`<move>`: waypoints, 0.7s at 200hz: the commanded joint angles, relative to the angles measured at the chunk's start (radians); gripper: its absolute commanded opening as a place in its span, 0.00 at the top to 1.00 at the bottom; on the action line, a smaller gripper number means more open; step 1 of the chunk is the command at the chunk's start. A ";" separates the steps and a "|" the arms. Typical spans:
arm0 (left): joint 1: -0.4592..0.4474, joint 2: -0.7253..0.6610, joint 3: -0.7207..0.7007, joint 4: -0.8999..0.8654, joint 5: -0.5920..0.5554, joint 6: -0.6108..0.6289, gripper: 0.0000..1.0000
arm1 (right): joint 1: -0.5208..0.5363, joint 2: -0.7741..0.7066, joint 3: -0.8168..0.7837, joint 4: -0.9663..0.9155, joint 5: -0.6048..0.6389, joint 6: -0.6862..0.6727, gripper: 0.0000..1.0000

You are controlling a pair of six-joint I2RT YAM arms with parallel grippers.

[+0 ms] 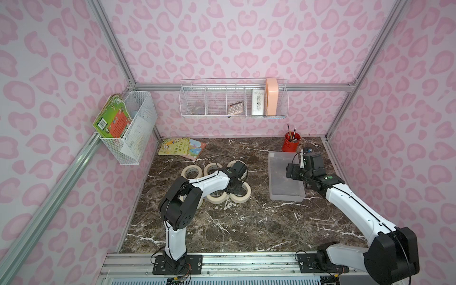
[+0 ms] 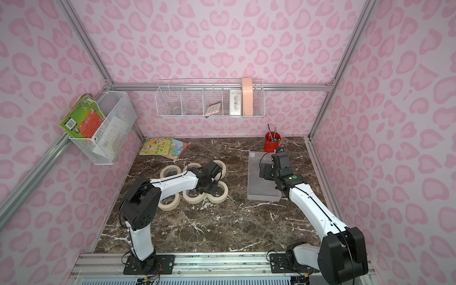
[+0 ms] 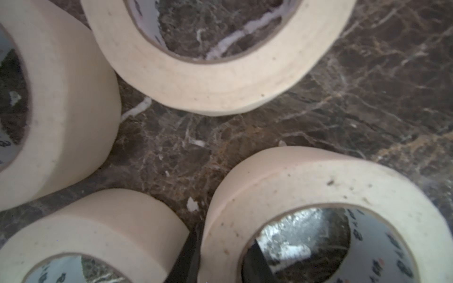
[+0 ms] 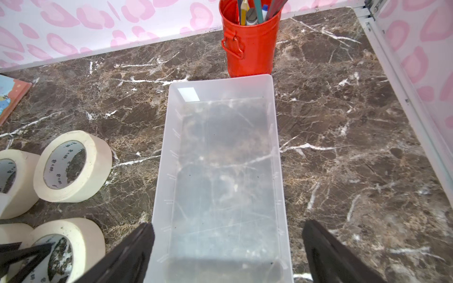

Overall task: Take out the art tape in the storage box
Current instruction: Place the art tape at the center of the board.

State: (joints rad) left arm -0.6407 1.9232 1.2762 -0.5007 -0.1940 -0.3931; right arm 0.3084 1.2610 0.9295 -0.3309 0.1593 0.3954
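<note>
Right fingers (image 4: 132, 252) wide above one storage box (image 4: 169, 156); left fingers (image 3: 186, 254) pinch one of six art tape rolls (image 4: 98, 159).

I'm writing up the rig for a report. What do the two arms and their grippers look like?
Both the left arm and right arm have white shells between bulky black joints, with a thin black cable tied along each. A round green sticker marks the right wrist. Black base plates bolt to a metal rail. The left gripper and right gripper have flat black fingers.
</note>
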 commanded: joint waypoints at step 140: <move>0.016 -0.266 0.005 -0.067 -0.048 0.118 0.02 | -0.026 -0.234 -0.377 0.380 0.188 -0.123 0.00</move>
State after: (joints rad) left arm -0.6186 1.7508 1.2907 -0.5449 -0.2062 -0.3359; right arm 0.2832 1.0847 0.6407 -0.1207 0.2642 0.3157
